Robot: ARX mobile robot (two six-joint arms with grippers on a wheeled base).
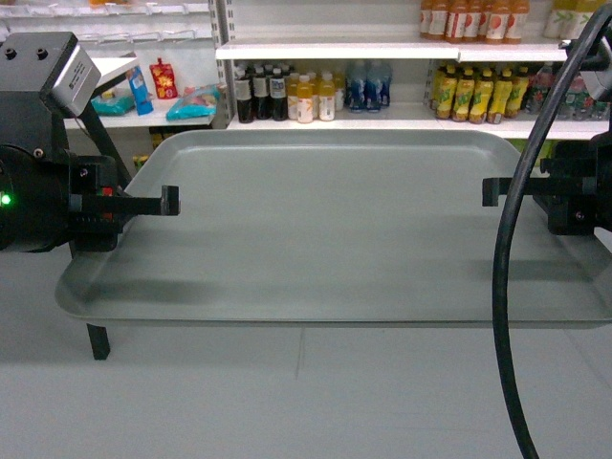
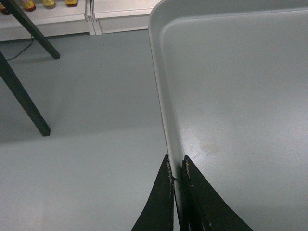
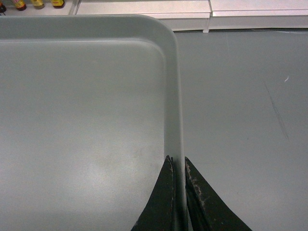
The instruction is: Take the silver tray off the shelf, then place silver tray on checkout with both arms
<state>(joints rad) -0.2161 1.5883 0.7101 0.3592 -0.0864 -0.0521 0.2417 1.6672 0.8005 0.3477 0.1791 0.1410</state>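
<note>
The silver tray (image 1: 325,220) hangs level in the air above the grey floor, held by its two short sides. My left gripper (image 1: 170,201) is shut on its left rim; in the left wrist view the black jaws (image 2: 176,161) pinch the rim of the silver tray (image 2: 240,96). My right gripper (image 1: 490,191) is shut on the right rim, and the right wrist view shows its jaws (image 3: 177,161) clamping the edge of the silver tray (image 3: 82,110). The white shelf (image 1: 382,122) stands behind the tray, apart from it. The checkout is out of view.
Drink bottles (image 1: 287,96) and snack packs (image 1: 163,81) fill the shelves behind. A black stand leg (image 1: 98,339) stands on the floor below the tray's left corner, with slanted black legs (image 2: 24,96) to its left. A thick black cable (image 1: 507,287) hangs in front at right.
</note>
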